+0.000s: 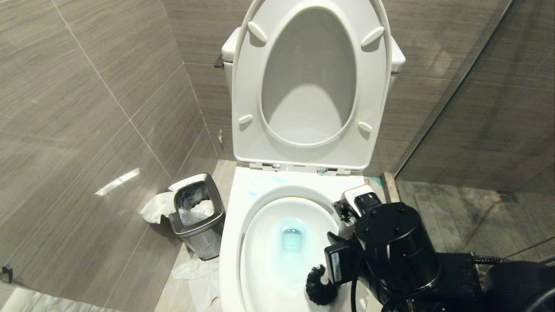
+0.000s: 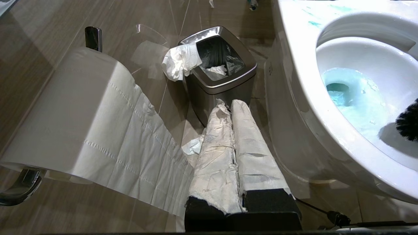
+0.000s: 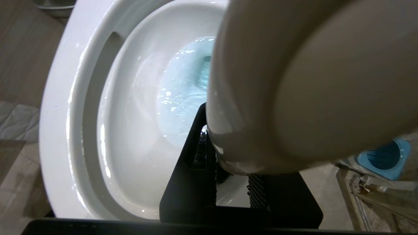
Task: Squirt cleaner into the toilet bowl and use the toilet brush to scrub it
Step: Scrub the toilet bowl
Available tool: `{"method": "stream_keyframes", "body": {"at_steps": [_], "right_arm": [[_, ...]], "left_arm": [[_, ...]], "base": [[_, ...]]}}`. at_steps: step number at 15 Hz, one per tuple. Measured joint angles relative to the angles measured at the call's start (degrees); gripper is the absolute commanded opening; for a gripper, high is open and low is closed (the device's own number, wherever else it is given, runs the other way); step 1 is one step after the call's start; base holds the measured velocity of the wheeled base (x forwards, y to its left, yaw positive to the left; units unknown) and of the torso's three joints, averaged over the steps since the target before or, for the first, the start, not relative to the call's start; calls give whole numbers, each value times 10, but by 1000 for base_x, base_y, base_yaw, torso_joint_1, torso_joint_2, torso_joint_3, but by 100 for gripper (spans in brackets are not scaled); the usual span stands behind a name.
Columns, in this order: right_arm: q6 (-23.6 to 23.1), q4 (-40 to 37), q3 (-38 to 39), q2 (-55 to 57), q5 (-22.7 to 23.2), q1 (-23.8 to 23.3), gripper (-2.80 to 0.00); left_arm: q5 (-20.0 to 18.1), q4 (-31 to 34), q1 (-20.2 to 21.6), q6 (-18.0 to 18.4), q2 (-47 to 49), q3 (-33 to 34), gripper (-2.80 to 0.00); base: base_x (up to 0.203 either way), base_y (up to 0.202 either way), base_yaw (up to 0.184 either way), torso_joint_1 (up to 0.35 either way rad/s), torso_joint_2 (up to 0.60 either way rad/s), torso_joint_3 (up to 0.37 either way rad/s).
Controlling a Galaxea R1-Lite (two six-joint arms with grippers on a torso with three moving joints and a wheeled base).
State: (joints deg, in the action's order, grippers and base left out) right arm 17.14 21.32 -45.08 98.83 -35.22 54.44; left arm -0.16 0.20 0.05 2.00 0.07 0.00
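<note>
Right pincer (image 3: 228, 156): clamped on brush (image 1: 321, 287) handle
Brush head: below pincer, inside bowl (image 1: 234, 242)
Cleaner (image 1: 291, 236): ahead of pincer
Left pincer (image 2: 232, 107): closed, beside bowl

The toilet brush's (image 1: 321, 290) black bristle head is sitting inside the glossy white toilet bowl (image 1: 232, 242), near turquoise cleaner (image 1: 291, 238) tinting the water.

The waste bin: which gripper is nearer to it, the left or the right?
Left. The left gripper points at the waste bin just ahead; the right gripper holds the toilet brush over the toilet bowl.
</note>
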Motion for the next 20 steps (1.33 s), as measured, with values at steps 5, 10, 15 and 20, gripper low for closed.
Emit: {"method": "stream_keyframes", "body": {"at_steps": [5, 10, 15, 20], "right_arm": [[-5, 0, -26, -13, 1, -31, -280], [-14, 0, -99, 29, 4, -36, -280], [-12, 1, -140, 90, 16, -57, -280], [-11, 3, -185, 155, 28, -72, -280]], "left_arm": [[0, 0, 0, 0, 0, 0, -280], [0, 0, 0, 0, 0, 0, -280], [0, 0, 0, 0, 0, 0, -280], [0, 0, 0, 0, 0, 0, -280]], "base": [[0, 0, 0, 0, 0, 0], [0, 0, 0, 0, 0, 0], [0, 0, 0, 0, 0, 0], [0, 0, 0, 0, 0, 0]]}}
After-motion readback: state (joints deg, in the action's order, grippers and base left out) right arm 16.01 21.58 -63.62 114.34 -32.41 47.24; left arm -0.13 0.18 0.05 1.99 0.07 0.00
